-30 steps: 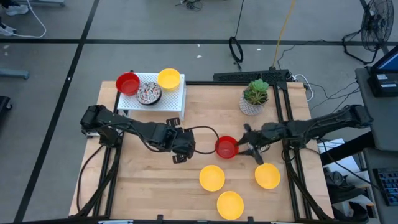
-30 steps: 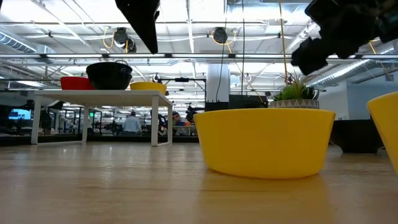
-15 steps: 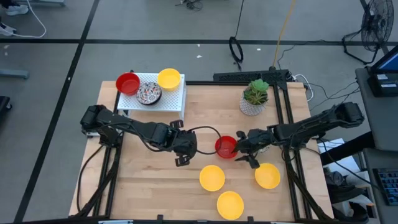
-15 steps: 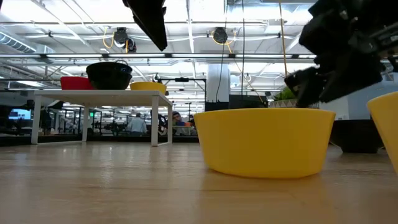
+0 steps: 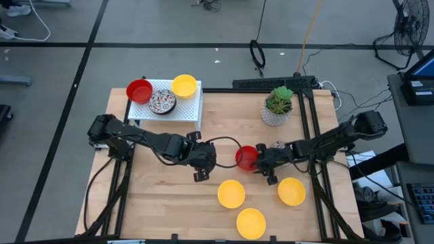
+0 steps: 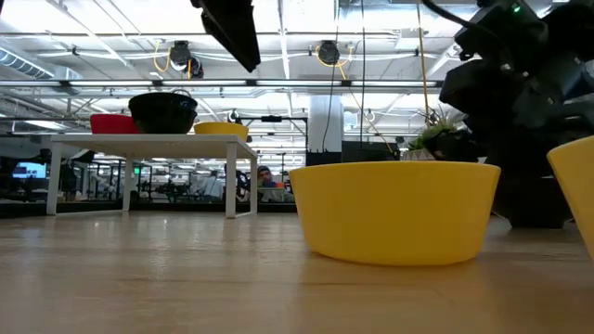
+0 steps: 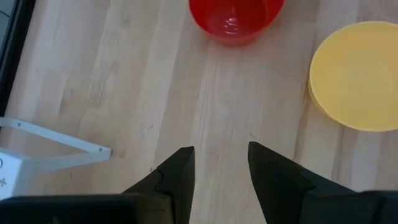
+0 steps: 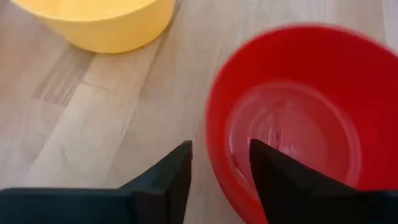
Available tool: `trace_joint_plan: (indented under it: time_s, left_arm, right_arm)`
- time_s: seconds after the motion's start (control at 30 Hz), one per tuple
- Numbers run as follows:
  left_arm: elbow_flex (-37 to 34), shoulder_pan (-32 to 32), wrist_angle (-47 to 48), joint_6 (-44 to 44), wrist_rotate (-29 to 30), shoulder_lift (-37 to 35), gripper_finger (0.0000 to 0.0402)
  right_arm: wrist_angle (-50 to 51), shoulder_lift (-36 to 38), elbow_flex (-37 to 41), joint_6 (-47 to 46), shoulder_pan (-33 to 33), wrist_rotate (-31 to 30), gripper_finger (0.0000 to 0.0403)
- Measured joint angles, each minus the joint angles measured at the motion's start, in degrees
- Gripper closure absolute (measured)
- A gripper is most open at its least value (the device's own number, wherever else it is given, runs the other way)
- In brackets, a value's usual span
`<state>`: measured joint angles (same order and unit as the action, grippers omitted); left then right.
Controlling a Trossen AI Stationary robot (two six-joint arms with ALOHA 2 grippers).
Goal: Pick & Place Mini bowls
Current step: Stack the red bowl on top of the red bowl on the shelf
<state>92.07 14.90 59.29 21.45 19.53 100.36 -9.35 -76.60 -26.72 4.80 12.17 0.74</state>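
A red mini bowl (image 5: 246,156) stands upright on its base at the middle of the wooden table. My right gripper (image 5: 262,163) is low beside it on the table's right. It is open, and its fingers straddle the bowl's near rim (image 8: 214,155), one over the inside, one outside. I see no touch. My left gripper (image 5: 202,166) hangs open above bare wood to the bowl's left, the red bowl (image 7: 235,15) ahead of it. Three yellow mini bowls (image 5: 230,194), (image 5: 291,192), (image 5: 251,223) stand nearer the front edge.
A white rack (image 5: 186,108) at the far left carries a red bowl (image 5: 140,90), a speckled bowl (image 5: 161,102) and a yellow bowl (image 5: 184,86). A potted plant (image 5: 278,105) stands at the far right. A cable (image 5: 220,142) arcs over the table beside the red bowl.
My right gripper has come down beside the red bowl, rolling a little, and its fingers now stand somewhat closer together, astride the rim. The red bowl has stayed where it was. My left gripper has tipped slightly in place.
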Motion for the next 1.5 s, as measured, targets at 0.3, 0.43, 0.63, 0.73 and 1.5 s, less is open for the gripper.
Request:
trace_joint_plan:
  time_s: [0.3, 0.43, 0.63, 0.73, 1.5]
  left_arm:
    - [0.0, -0.4, -0.1, -0.5, 4.5, 0.0, 0.025]
    - [0.0, -1.1, -2.9, -7.5, 3.8, 0.0, 0.025]
    - [0.0, -1.3, -12.0, -15.6, -4.3, 0.7, 0.0249]
    - [0.1, -0.9, -16.8, -19.1, -7.4, 1.1, 0.0244]
    - [0.1, -0.9, -23.5, -23.2, -26.1, 4.1, 0.0174]
  right_arm:
    - [-5.4, 0.0, 0.0, 3.9, 3.0, -2.1, 0.0394]
    - [-13.2, 0.3, -0.1, 3.2, 3.3, 3.2, 0.04]
    - [-13.8, 0.3, -5.1, -5.9, 3.3, 7.7, 0.0401]
    - [-11.4, 0.3, -8.3, -7.0, 3.3, 10.3, 0.0402]
    - [-17.3, 0.2, -13.4, 2.7, 3.2, 11.6, 0.0402]
